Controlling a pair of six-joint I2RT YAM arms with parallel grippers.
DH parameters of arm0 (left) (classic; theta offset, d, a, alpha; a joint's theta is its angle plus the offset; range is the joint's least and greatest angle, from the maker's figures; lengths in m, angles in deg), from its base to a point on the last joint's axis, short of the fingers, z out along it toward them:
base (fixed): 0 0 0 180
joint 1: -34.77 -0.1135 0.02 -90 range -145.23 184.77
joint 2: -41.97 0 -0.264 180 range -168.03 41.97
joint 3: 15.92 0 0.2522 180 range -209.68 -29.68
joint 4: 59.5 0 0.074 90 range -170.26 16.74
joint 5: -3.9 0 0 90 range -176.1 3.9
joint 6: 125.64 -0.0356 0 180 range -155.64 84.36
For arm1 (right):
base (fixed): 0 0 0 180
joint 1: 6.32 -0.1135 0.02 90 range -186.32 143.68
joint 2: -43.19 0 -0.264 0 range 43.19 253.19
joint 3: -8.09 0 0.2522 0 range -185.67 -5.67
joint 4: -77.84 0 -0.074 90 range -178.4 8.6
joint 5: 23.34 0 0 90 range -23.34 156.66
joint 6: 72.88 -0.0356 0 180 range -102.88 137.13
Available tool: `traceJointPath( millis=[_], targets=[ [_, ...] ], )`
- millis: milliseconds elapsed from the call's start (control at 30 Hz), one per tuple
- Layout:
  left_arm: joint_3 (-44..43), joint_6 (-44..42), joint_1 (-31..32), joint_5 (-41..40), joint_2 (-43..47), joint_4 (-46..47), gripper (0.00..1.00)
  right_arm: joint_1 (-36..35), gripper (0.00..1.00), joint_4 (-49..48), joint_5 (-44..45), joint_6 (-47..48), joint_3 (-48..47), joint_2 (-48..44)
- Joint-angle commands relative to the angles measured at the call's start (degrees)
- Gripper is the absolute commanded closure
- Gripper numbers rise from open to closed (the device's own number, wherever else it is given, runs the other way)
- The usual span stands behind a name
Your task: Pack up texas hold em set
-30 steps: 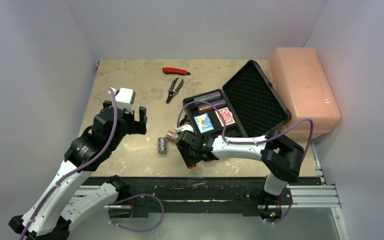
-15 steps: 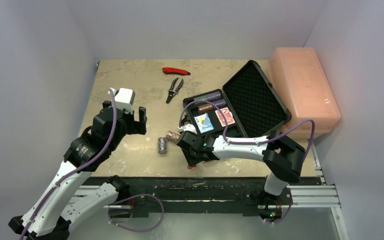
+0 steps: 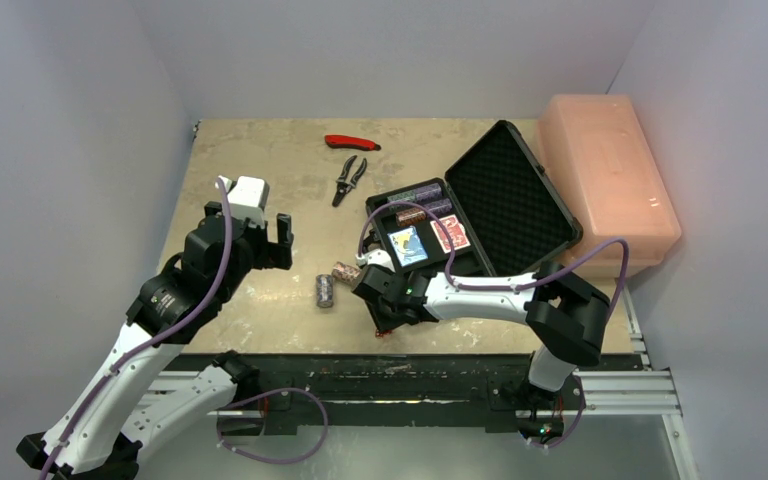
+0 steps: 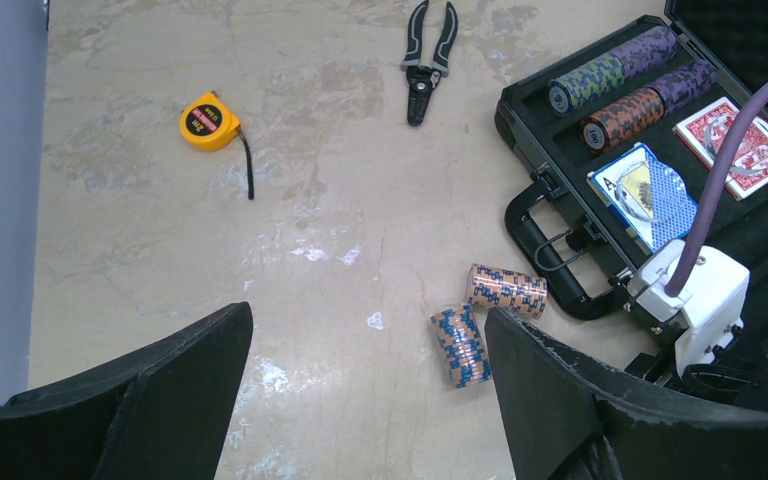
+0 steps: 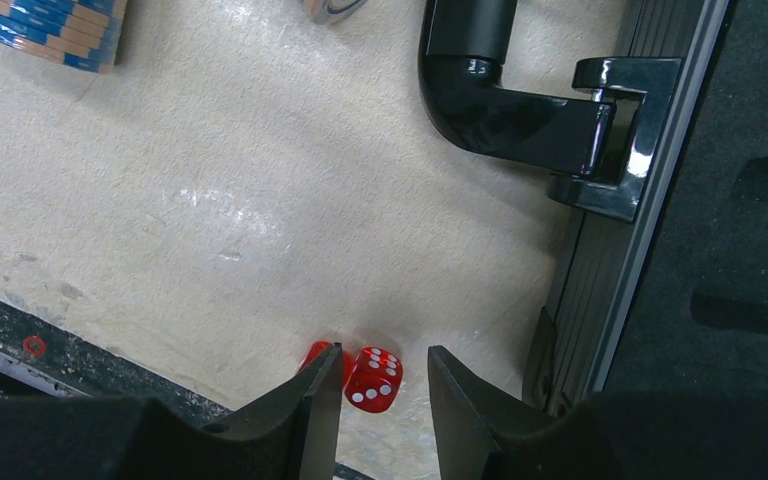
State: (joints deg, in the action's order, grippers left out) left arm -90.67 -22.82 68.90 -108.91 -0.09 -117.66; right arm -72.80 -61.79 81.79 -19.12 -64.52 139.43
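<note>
While the right hand [image 5: 382,368] hovers low over the bench [image 5: 210,200], its jaws stand apart astride one red die [image 5: 375,380], not yet gripping; seemingly a second die [image 5: 316,356] peeks out at nine o'clock. Dice pickup is the step in hand. Next, pinch squarely, lift, and carry to the briefcase [image 5: 610,230] at two o'clock.

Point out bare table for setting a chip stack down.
Bare table between the tape measure and pliers, and nearer, left of the loose chip stacks. Crowded by the case handle: stacks, dice, right gripper.
</note>
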Motion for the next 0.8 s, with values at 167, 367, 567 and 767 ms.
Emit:
traceJointPath(
  millis=[167, 367, 567, 767],
  targets=[
    [0.26, -0.60, -0.36, -0.75, 0.81, 1.47, 0.14, -0.88, 0.60, 1.16, 0.50, -1.35, 0.36, -0.55],
    [0.26, -0.50, -0.29, -0.81, 0.84, 1.54, 0.14, -1.28, 0.62, 1.82, 0.73, -2.05, 0.82, -0.66],
    [0.26, -0.49, -0.30, -0.75, 0.90, 1.54, 0.14, -1.46, 0.64, 1.95, 0.80, -2.42, 0.86, -0.82],
    [0.26, -0.47, -0.30, -0.75, 0.91, 1.46, 0.14, -1.70, 0.66, 2.04, 0.82, -2.51, 0.58, -0.54]
  ],
)
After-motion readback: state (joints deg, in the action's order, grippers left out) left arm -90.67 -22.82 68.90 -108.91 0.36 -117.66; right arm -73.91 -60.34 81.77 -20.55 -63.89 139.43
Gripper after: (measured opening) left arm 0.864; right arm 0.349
